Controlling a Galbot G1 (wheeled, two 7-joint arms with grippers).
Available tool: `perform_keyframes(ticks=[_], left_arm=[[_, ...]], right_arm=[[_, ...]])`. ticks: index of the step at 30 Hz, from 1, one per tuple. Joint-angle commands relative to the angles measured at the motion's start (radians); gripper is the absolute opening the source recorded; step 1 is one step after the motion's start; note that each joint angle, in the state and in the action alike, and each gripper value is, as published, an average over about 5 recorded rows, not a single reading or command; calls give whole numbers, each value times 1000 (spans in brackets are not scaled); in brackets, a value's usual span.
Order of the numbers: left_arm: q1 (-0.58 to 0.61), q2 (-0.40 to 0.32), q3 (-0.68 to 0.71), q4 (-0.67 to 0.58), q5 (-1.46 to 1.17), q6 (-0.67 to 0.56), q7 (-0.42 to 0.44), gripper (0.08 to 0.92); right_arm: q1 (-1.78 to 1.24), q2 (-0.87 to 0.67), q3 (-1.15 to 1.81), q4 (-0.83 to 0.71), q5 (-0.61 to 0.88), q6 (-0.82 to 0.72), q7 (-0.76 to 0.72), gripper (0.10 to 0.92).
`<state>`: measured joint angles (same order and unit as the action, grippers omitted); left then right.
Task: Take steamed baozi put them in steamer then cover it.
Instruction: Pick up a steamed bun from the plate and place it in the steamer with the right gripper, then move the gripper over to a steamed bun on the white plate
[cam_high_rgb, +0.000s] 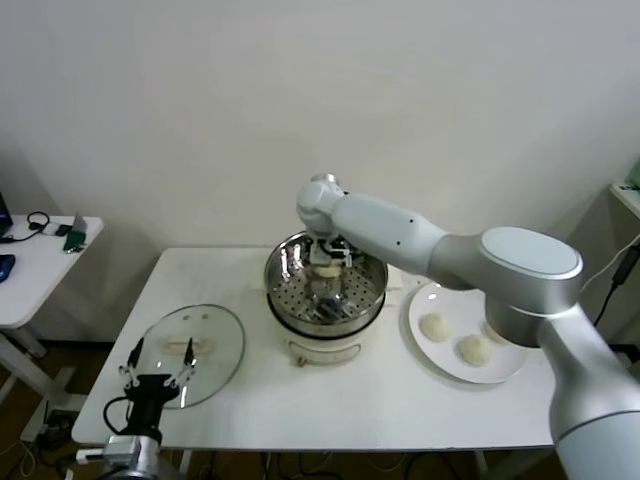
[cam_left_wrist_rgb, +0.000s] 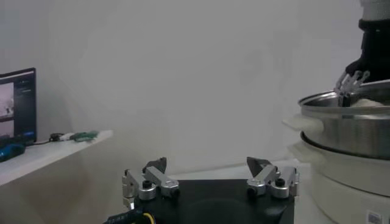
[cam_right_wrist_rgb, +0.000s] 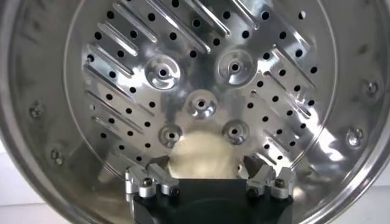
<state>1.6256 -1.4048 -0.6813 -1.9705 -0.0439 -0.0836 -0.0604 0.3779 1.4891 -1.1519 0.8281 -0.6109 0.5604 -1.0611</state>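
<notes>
Nearest the head camera, low at the table's front left edge: left gripper, parked, black fingers spread wide and empty, just beside the near rim of the round clear glass lid with metal rim and white bar handle, lying flat on the white table. At table centre, the round shiny stainless-steel steamer basket with perforated bottom, seated on its white electric cooker base. Reaching down inside the basket from the right: right gripper, jaws set either side of one small round cream-white dough bun against the perforated floor; cannot tell whether gripping or merely flanking. To the right of the steamer, a flat round white plate with further buns: one, another, a third partly hidden behind the silver arm.
</notes>
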Motion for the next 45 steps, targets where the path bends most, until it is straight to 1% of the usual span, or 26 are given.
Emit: perform_keyframes(ticks=[1,4,10,14,17,19,22,26,29,32,38,45], left_arm=[[2,0,-3,-1,1,0,-1,823],[7,2,-7,-4,1,0,-2,823],[11,3,-11,-7,1,-1,-4,823],[12,5,-12,-11,1,0,-4,823],[13,6,-12,-16,1,0,-5,823],[14,6,-12,-19,1,0,-5,823],[16,6,-10,-22,1,0,-5,823],[15,6,-3,-20,1,0,-5,823],[15,7,2,-19,2,0,-4,823],[15,8,5,-21,4,1,-4,823],[21,9,0,-27,5,2,-4,823],[31,15,-11,-27,6,1,-4,823]], right_arm=[[-6,4,8,-2,-15,3,-3,822],[28,-20,-3,23,60,0,-31,823],[120,-85,-38,75,262,-25,-92,823],[215,-148,-94,100,451,-87,-113,823],[302,-226,-178,121,633,-162,-94,823],[349,-296,-252,147,753,-237,-59,823],[402,-412,-351,226,909,-385,-2,823],[410,-556,-410,330,1039,-585,34,823],[366,-634,-410,355,1092,-678,48,823],[295,-691,-383,357,1098,-728,51,823],[124,-740,-300,311,1019,-755,41,823],[-68,-715,-167,221,914,-764,34,823]])
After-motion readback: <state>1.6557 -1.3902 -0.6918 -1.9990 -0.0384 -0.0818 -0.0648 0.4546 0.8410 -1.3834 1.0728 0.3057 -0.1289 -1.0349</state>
